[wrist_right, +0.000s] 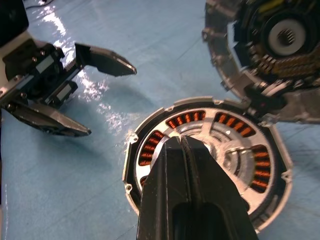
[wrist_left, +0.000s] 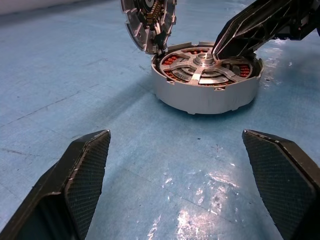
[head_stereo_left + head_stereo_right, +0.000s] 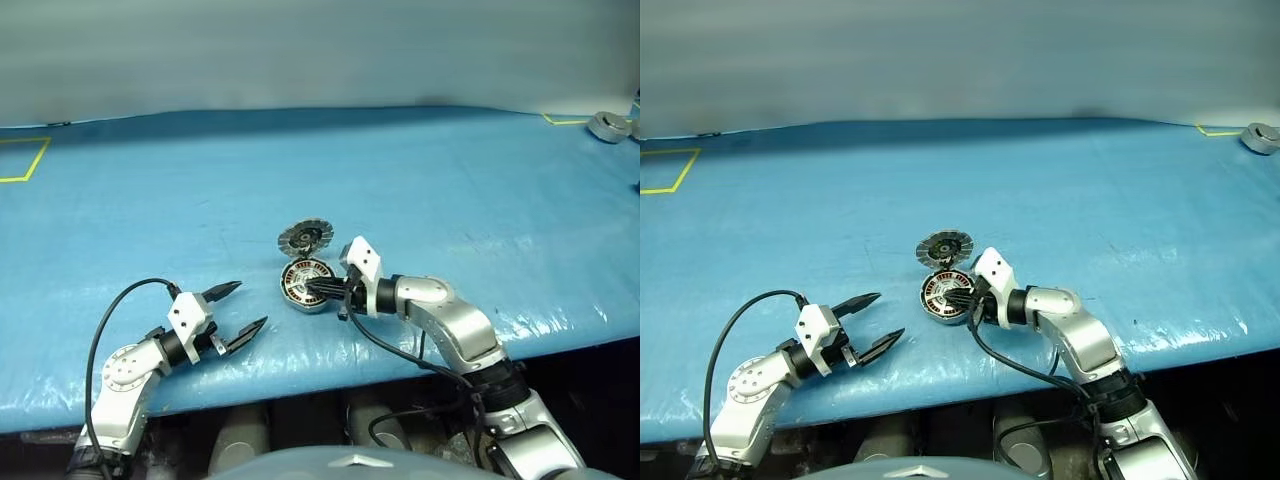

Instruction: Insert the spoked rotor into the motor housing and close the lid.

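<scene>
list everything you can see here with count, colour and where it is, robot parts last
motor housing: 1, grey with copper windings inside, on the blue table near the front edge, between the two grippers
spoked rotor: 1, silver, lying inside the housing
lid: 1, silver-grey with a dark centre, hinged open and standing up at the far side of the housing
table cover: 1, blue, across the whole table
tape marks: 2, yellow, at the far left and far right corners of the cover
round metal part: 1, grey, far right corner
left gripper: 1, black fingers, open, low over the table left of the housing
right gripper: 1, black fingers, shut, tips over the rotor's hub
</scene>
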Motion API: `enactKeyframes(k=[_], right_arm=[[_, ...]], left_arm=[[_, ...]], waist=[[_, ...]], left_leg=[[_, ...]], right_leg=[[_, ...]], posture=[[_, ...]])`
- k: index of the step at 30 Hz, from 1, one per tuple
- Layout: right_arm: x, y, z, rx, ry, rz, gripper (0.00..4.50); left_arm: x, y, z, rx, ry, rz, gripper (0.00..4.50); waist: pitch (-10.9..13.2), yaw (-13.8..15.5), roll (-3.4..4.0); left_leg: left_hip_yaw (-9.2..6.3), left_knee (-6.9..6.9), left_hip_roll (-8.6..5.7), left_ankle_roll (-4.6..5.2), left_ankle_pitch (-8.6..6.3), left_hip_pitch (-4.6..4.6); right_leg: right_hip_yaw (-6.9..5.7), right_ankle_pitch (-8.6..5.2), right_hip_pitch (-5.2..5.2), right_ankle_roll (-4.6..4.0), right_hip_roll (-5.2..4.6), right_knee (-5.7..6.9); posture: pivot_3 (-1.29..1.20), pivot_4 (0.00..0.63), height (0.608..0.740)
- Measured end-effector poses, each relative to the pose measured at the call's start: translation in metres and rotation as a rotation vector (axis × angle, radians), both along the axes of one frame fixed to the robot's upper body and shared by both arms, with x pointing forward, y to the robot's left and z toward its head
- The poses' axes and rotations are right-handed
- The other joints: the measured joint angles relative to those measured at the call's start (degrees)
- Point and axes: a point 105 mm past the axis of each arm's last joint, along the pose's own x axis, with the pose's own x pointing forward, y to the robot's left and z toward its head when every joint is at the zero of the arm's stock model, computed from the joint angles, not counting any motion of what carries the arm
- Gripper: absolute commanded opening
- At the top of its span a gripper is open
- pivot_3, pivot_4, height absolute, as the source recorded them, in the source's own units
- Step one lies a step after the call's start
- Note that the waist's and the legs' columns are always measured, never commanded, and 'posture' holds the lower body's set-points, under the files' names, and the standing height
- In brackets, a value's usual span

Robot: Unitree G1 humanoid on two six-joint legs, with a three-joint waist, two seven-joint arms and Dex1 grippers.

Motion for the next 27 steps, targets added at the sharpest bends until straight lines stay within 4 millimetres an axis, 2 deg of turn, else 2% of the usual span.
enactKeyframes(k=[3, 7, 9, 11, 12, 17, 20, 24, 27], right_arm=[[0.01, -0.025, 0.012, -0.056, -0.064, -0.086, 0.05], [0.03, -0.07, 0.005, -0.202, -0.085, -0.26, 0.05], [0.043, -0.085, -0.002, -0.265, -0.085, -0.334, 0.05], [0.059, -0.092, -0.003, -0.284, -0.088, -0.386, 0.05], [0.067, -0.088, -0.001, -0.267, -0.091, -0.392, 0.05], [0.102, -0.047, 0.022, -0.123, -0.098, -0.328, 0.05], [0.116, -0.027, 0.034, -0.05, -0.083, -0.266, 0.05], [0.113, 0.0, 0.043, 0.04, -0.035, -0.11, 0.05], [0.097, 0.009, 0.045, 0.075, 0.022, 0.036, 0.05]], left_arm=[[0.0, 0.0, 0.0, 0.0, -0.001, 0.0, 4.5], [0.0, 0.0, 0.0, 0.0, 0.001, 0.001, 4.5], [0.0, 0.0, 0.0, -0.001, -0.002, 0.002, 4.5], [0.0, 0.001, 0.001, -0.001, -0.006, 0.004, 4.5], [0.001, 0.001, 0.002, -0.002, -0.009, 0.004, 4.5], [0.005, -0.001, 0.006, -0.004, -0.029, 0.0, 4.5], [0.006, -0.001, 0.007, -0.004, -0.033, 0.001, 4.5], [0.005, 0.001, 0.005, -0.003, -0.027, 0.013, 4.5], [0.002, 0.003, 0.002, -0.002, -0.014, 0.027, 4.5]], waist=[[0.0, 0.12, -0.01], [0.01, 0.19, -0.02], [0.02, -0.08, -0.01], [0.04, -0.48, 0.01], [0.05, -0.67, 0.01], [0.16, -0.91, 0.13], [0.18, -0.77, 0.16], [0.2, -0.53, 0.2], [0.24, -0.34, 0.26]], left_leg=[[-0.03, -0.01, -0.02, 0.0, 0.0, -0.07], [-0.02, -0.01, -0.04, 0.0, 0.0, -0.11], [0.04, 0.0, -0.02, 0.0, 0.0, -0.07], [0.08, 0.0, 0.01, 0.0, 0.0, -0.01], [0.08, 0.0, 0.03, 0.0, 0.0, 0.01], [0.02, -0.01, 0.08, 0.01, 0.0, -0.04], [-0.02, -0.04, 0.02, 0.01, -0.01, -0.12], [-0.06, -0.19, 0.0, 0.02, -0.02, -0.13], [-0.08, -0.28, -0.02, 0.01, -0.02, -0.15]], right_leg=[[-0.01, 0.0, -0.01, 0.0, -0.01, -0.07], [-0.02, 0.0, -0.03, 0.0, -0.02, -0.1], [0.0, 0.0, -0.04, 0.0, -0.02, -0.08], [0.01, 0.01, -0.04, 0.0, 0.01, -0.03], [0.02, 0.02, -0.04, -0.03, 0.05, -0.01], [0.01, 0.12, -0.04, -0.01, 0.12, 0.0], [0.0, 0.42, -0.06, 0.01, 0.07, -0.08], [-0.02, 0.41, -0.08, 0.0, 0.03, -0.14], [-0.05, 0.4, -0.14, -0.02, 0.01, -0.15]], posture=[[0.0, 0.15, 0.74], [0.0, 0.15, 0.74], [0.0, 0.15, 0.74], [0.0, 0.15, 0.74], [0.0, 0.15, 0.74], [0.0, 0.15, 0.74], [0.0, 0.15, 0.74], [0.0, 0.15, 0.74], [0.0, 0.15, 0.74]])
